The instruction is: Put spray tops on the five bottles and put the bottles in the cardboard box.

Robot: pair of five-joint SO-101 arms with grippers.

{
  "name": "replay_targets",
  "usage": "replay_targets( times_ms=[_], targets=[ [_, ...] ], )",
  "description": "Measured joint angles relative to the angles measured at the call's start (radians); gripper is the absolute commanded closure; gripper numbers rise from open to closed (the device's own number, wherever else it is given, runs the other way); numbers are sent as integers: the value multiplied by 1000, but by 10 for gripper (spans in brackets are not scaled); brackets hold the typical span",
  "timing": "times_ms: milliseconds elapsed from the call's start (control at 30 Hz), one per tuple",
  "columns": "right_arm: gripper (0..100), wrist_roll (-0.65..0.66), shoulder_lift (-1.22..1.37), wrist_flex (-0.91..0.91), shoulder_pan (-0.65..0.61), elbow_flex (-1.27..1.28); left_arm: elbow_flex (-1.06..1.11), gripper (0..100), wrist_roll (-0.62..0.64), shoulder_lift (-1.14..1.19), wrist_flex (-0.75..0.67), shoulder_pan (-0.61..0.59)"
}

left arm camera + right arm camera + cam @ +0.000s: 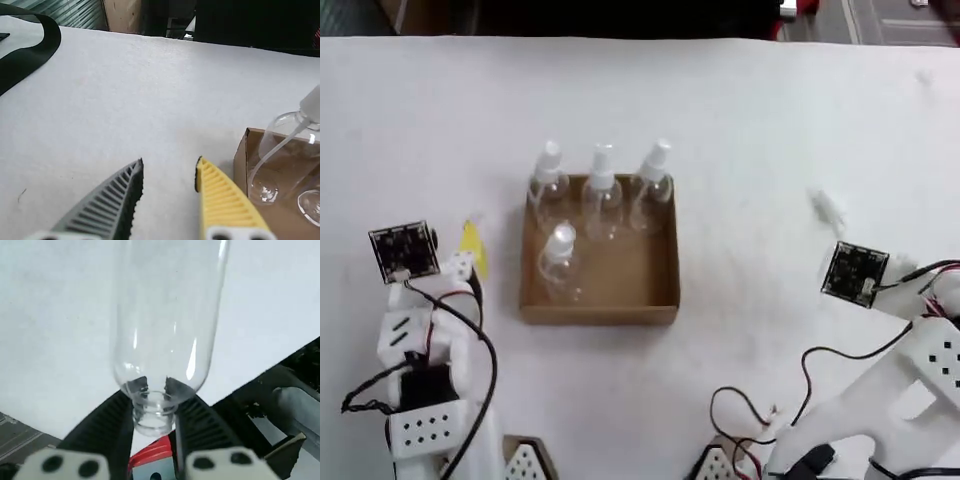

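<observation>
The cardboard box [600, 312] sits mid-table. In it stand several clear bottles with white spray tops: three along the back wall [602, 195] and one nearer the front left [560, 262]. My right gripper [154, 386] is shut on the neck of a clear bottle [165, 315] that has no top, its body pointing away over the white table. My left gripper [167, 167] is open and holds nothing, just left of the box corner [242, 160]; its yellow finger [472, 243] shows from above. Four capped bottles show inside the box.
A small pale object [828, 207] lies beyond the right arm's camera board [855, 270]; I cannot tell what it is. Loose cables [760, 420] trail by the right arm's base. A black strap [30, 50] lies far left. Bare white table surrounds the box.
</observation>
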Motion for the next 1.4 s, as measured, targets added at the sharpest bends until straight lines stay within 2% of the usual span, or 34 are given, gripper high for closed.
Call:
replay_targets(
  times_ms=[133, 267, 500, 700, 867, 1000, 1167, 1300, 1400],
  targets=[
    [981, 0, 0, -83, -12, 137, 0, 835, 0, 0, 0, 0],
    [981, -20, 2, -261, -64, 361, 0, 835, 0, 0, 0, 0],
    [981, -253, 2, -674, -140, 723, 0, 835, 0, 0, 0, 0],
    [981, -512, 2, -764, -153, 847, 0, 835, 0, 0, 0, 0],
    [977, -852, 2, -764, -158, 852, 0, 835, 0, 0, 0, 0],
    [882, -1103, 2, -720, -158, 852, 0, 835, 0, 0, 0, 0],
    [738, -1312, 2, -443, -157, 766, 0, 835, 0, 0, 0, 0],
    [736, -1444, 2, -137, -198, 621, 0, 835, 0, 0, 0, 0],
    [737, -1498, 2, -18, -278, 506, 0, 835, 0, 0, 0, 0]
  ],
)
